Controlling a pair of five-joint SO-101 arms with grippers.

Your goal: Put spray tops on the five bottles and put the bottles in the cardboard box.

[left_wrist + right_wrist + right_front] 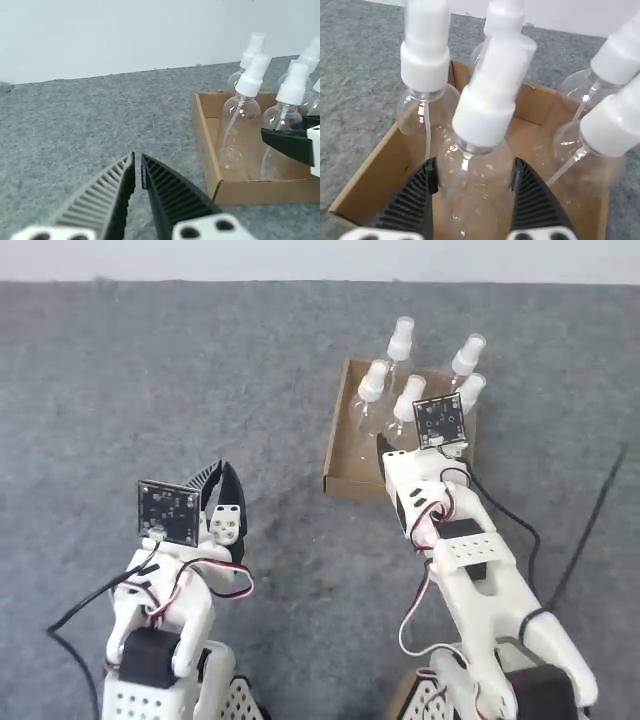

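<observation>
Left claw sits nearest, low over the grey carpet, well apart from the cardboard box and off to its left. Jaws narrow, just a thin slit between the ribbed black fingers, nothing in them. Red, white and black wires loop behind it on the white arm.

Right claw is further out, lowered into the box close to its front wall. It holds a clear bottle, with one black finger against each side of the body and no gap visible on either side. White spray top is on that bottle. Bottle base is hidden, so cannot tell if it rests on the box floor.

Past the claw, four more clear bottles stand, each with a white spray top on. Left bottle is just beside the held one, toward the left wall, inside the box. Right bottle is just beside it on the other side, also inside. Rear bottles, two of them, stand side by side at the far wall; cannot tell if they are inside it or just behind it.

Black cable runs over the carpet right of the box. Pale wall closes off the far edge of the carpet
</observation>
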